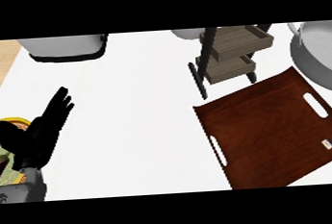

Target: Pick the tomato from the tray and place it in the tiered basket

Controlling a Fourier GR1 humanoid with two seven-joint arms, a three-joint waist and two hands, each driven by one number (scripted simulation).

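Although a tomato is named, none shows on the wooden tray or in the tiered basket beside it; the left hand rests open, well apart. Should the unseen right hand carry it, a release may miss the basket.

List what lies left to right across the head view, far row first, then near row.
Far row: grey appliance → tiered basket → grey pot. Near row: left hand → tray.
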